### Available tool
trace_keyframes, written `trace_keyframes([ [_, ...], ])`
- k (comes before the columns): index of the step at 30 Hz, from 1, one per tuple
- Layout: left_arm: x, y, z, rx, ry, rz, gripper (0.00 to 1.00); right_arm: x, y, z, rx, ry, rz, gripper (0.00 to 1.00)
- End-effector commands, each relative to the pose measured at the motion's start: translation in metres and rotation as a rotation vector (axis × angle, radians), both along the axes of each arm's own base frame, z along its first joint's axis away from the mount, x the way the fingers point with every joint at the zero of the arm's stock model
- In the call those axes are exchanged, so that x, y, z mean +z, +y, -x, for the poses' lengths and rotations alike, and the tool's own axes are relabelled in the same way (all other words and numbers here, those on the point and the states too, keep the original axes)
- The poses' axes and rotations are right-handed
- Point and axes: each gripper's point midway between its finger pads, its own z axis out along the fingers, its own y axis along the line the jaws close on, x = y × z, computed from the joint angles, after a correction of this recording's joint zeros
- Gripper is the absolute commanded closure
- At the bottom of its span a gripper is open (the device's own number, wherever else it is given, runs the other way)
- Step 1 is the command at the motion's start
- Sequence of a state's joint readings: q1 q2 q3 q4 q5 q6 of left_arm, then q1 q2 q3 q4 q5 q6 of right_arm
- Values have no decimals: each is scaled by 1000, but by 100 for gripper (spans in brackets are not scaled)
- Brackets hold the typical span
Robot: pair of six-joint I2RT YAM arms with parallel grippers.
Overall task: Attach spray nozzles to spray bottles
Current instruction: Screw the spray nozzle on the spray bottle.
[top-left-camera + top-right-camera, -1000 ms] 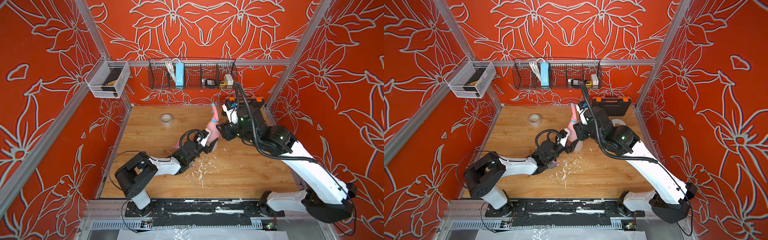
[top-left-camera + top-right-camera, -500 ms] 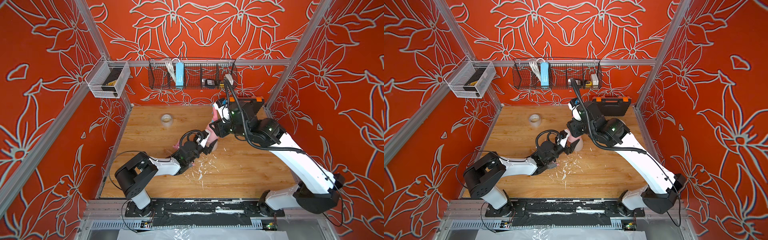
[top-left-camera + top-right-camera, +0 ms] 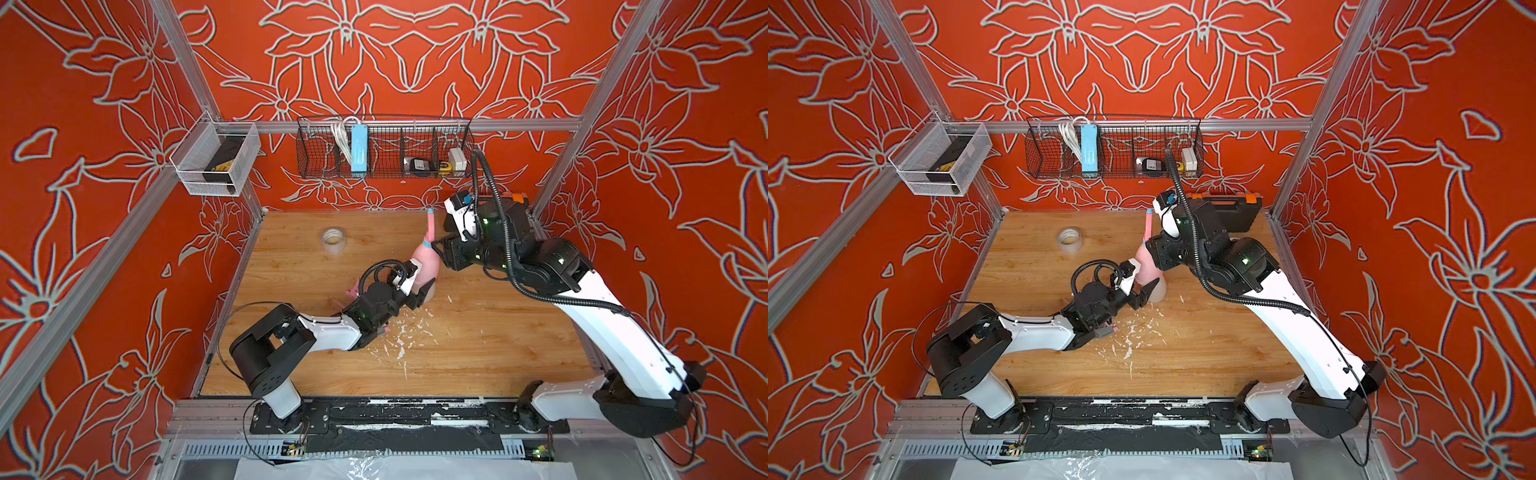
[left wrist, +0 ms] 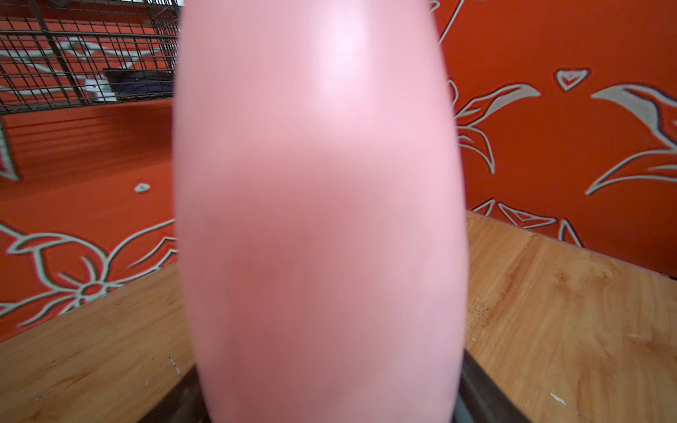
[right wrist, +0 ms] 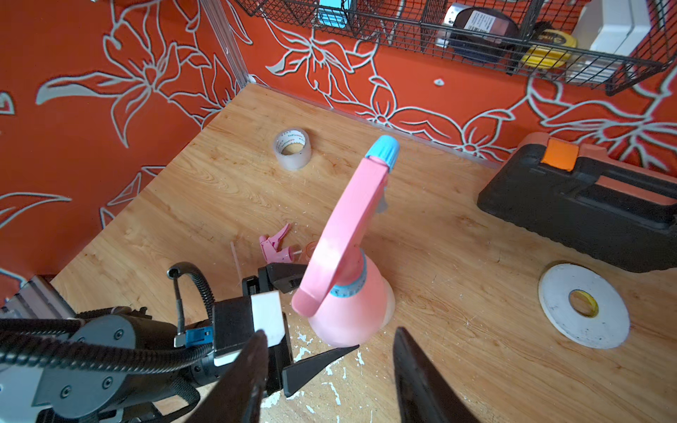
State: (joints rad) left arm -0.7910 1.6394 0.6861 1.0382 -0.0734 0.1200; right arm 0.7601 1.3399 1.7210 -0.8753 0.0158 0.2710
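Note:
The opaque pink spray bottle (image 3: 426, 266) (image 3: 1148, 268) stands upright in the middle of the table. It fills the left wrist view (image 4: 318, 219). A pink-and-blue spray nozzle (image 3: 430, 228) (image 5: 362, 212) sits on its neck, tip pointing at the back wall. My left gripper (image 3: 419, 282) (image 5: 322, 311) is shut on the bottle's lower body. My right gripper (image 3: 435, 248) (image 5: 329, 331) hovers just right of the neck, open, holding nothing. An all-pink nozzle (image 5: 274, 247) lies on the table beyond the left gripper. Something pale (image 3: 1160, 289) shows behind the bottle's base.
A clear tape roll (image 3: 333, 239) stands at the back left of the table. A flat white tape roll (image 5: 584, 305) and a black-and-orange case (image 3: 1225, 212) lie at the back right. White flakes (image 3: 399, 340) litter the wood. A wire basket (image 3: 384, 149) hangs on the back wall.
My right gripper swung left over the nozzle half a second ago and has come back to the right of it. The left gripper and bottle have stayed put.

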Motion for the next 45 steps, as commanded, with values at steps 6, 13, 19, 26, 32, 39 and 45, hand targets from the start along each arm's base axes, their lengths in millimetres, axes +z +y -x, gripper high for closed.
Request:
trace_keyframes([
  [6,15,3,2,-6,-44,21,65,-6,34,3,92,65,-53,54],
  [13,15,1,2,-12,-42,24,65,-5,59,4,128,70,-58,58],
  [19,15,1,3,-21,-42,34,65,1,54,4,124,60,-14,57],
  [26,12,-4,14,-117,-51,26,65,27,8,6,113,-32,-20,36],
  [32,9,-5,25,-207,-55,16,65,46,4,-9,194,-35,-148,12],
  [39,13,2,27,-222,-62,16,65,27,18,-24,294,74,-204,6],
  [45,14,5,28,-226,-59,29,65,20,23,-14,352,116,-236,8],
])
